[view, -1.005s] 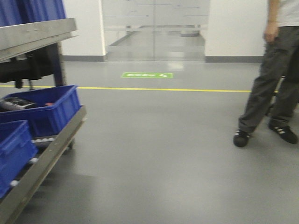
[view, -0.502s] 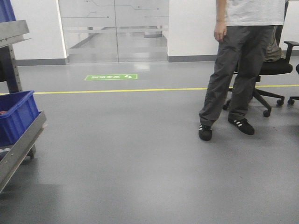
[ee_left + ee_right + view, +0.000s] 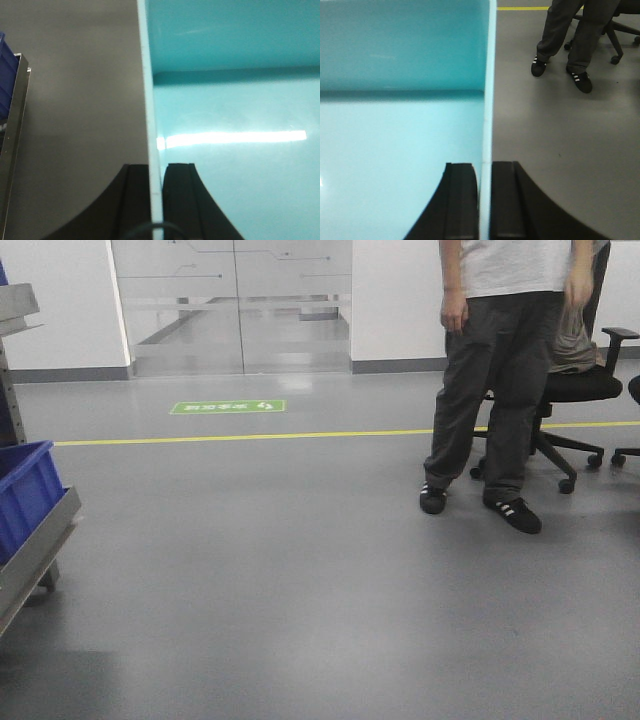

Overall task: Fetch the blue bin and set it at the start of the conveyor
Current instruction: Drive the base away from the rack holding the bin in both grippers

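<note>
The blue bin, a pale cyan tub, fills the left wrist view and the right wrist view. My left gripper is shut on the bin's left rim, one finger outside and one inside. My right gripper is shut on the bin's right rim in the same way. The bin hangs above the grey floor between the two grippers. The bin and both grippers are out of the front view. The conveyor start is out of view.
A steel rack with a dark blue crate stands at the left edge; it also shows in the left wrist view. A person stands ahead right beside an office chair. A yellow floor line crosses ahead.
The front view has swung right: the rack and dark blue crates slid off to the left, and the person and chair shifted a little left.
</note>
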`<state>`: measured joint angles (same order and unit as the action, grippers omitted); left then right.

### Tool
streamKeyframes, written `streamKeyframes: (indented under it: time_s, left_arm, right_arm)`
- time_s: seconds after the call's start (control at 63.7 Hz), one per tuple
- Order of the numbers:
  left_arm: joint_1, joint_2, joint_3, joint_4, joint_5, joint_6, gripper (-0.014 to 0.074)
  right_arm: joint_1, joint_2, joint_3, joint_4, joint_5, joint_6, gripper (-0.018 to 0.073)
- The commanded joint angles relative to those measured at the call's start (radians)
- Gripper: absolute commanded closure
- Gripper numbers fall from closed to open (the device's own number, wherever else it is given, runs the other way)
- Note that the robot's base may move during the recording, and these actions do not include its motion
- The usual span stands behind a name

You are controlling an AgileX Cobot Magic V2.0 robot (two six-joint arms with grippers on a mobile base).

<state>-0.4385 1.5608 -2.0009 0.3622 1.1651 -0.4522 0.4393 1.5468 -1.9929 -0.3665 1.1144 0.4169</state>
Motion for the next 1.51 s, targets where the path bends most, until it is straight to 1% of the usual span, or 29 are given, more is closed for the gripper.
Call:
streamKeyframes:
  time_s: [0.0, 1.02, 1.224, 1.334, 1.491]
  left_arm:
    - [-0.003, -0.009, -0.010, 0.011, -0.039, 0.006, 0.0707]
    - [-0.003, -0.009, -0.010, 0.015, -0.041, 0.006, 0.0707]
    - [-0.003, -0.009, -0.010, 0.015, -0.041, 0.006, 0.0707]
    - [-0.003, -0.009, -0.010, 0.021, -0.040, 0.006, 0.0707]
    - [-0.003, -0.009, -0.010, 0.021, -0.040, 0.006, 0.0707]
  right_arm:
    - [0.000, -0.011, -0.011, -0.010, -0.052, -0.004, 0.0713]
    - [0.000, -0.005, -0.011, -0.008, -0.054, -0.004, 0.0713]
    - [0.000, -0.005, -0.011, -0.006, 0.000, -0.004, 0.0713]
    - [0.000, -0.005, -0.011, -0.006, 0.000, -0.004, 0.0713]
    - [0.000, -0.005, -0.011, 0.036, 0.004, -0.004, 0.0713]
